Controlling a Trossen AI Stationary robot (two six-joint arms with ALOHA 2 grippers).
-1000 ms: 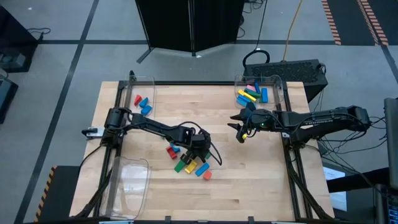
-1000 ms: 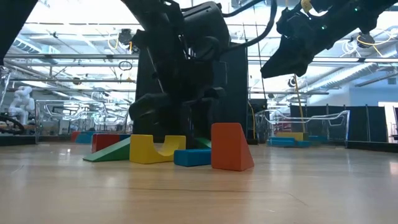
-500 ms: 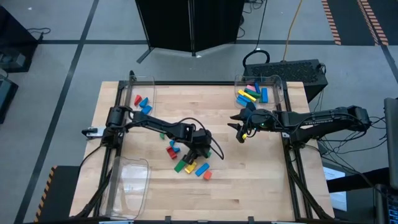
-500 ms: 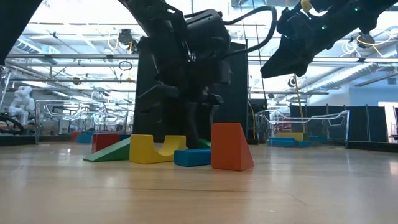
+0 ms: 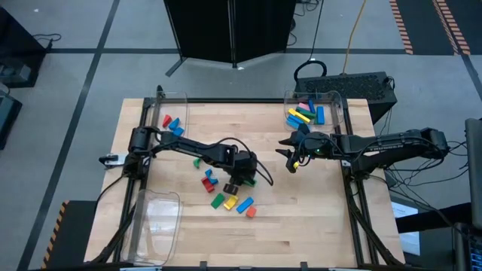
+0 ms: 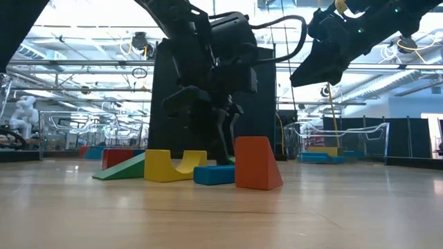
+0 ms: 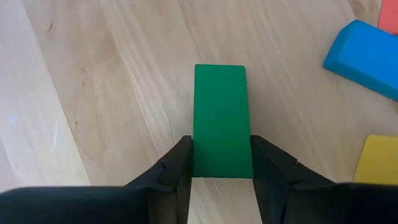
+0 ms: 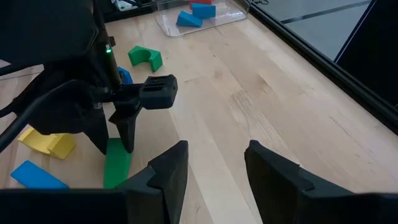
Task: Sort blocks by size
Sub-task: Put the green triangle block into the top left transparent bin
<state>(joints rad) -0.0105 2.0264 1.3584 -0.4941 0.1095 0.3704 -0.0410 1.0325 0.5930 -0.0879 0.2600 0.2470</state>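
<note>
Several loose blocks (image 5: 226, 197) lie mid-table: blue, red, green, yellow; a green arch (image 5: 196, 160) lies apart. My left gripper (image 5: 239, 181) stands just beyond this pile, shut on a green bar (image 7: 219, 121), which also shows in the right wrist view (image 8: 115, 165). My right gripper (image 5: 292, 162) hangs open and empty above the table's right half, its fingers apart in its wrist view (image 8: 217, 168). In the low view a yellow arch (image 6: 174, 166), a blue block (image 6: 214, 174) and an orange wedge (image 6: 257, 162) rest on the table in front of the left gripper (image 6: 225, 155). My left gripper pinches the green bar's two long sides at one end (image 7: 219, 168) between its two fingers. The fingers (image 8: 127, 134) come from above, pointing down, and lie across the bar. The bar seems to lie flat on the table, its other end (image 7: 219, 71) reaching out past the fingertips.
A clear bin (image 5: 172, 120) at the far left holds red and blue blocks. A clear bin (image 5: 312, 111) at the far right holds several coloured blocks. A clear bin (image 5: 154, 218) stands at the near left edge. Bare wood lies right of the pile.
My left gripper has gone a little toward the table's far edge, off the pile, and in the low view its body has risen while the fingertips stay low. My right gripper has kept still.
</note>
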